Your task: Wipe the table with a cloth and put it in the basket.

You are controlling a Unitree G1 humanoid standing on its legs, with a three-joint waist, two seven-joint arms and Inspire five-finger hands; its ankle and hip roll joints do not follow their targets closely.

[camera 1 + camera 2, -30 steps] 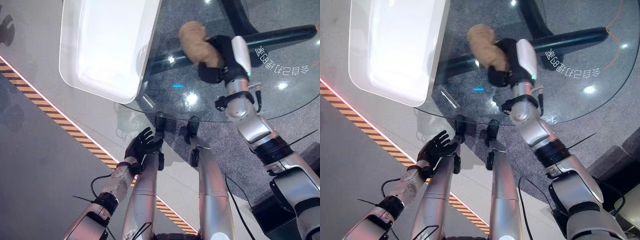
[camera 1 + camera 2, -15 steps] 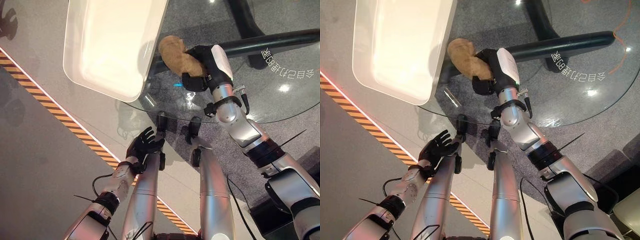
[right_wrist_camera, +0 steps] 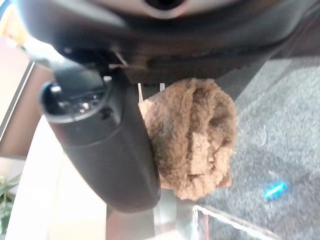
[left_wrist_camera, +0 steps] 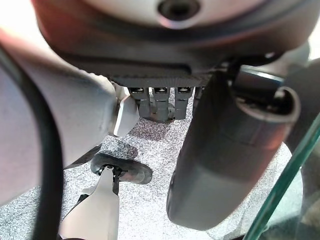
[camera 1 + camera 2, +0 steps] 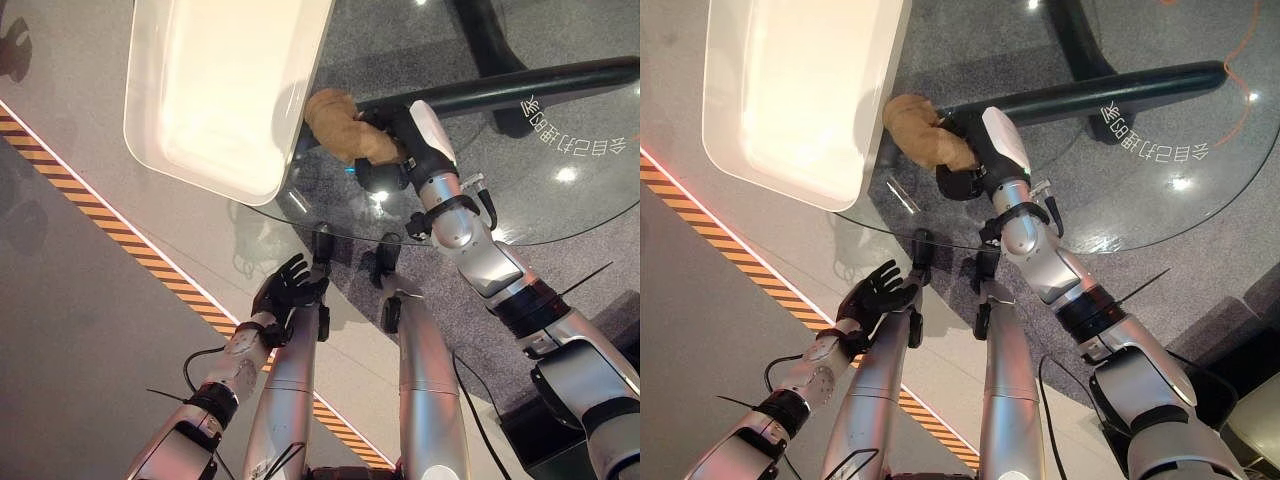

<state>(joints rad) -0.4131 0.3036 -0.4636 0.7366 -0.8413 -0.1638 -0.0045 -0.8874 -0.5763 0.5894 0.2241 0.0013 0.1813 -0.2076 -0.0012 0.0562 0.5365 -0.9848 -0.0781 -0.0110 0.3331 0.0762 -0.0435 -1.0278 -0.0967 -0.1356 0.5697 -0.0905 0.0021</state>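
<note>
Clutching the bunched cloth (image 5: 343, 127), the right hand (image 5: 392, 165) holds it over the glass table (image 5: 560, 215) beside the basket (image 5: 150, 150). Soft, light, floppy: best gripped by its bulk. Left hand (image 5: 285, 292) hangs relaxed, fingers spread.

The right hand (image 5: 385, 160) reaches forward on a stretched arm, fingers curled closed. The left hand (image 5: 285, 290) hangs low – fingers spread and relaxed.

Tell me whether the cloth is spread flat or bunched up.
Bunched up: the brown cloth is a crumpled wad gripped in the right hand, beside the white basket.
</note>
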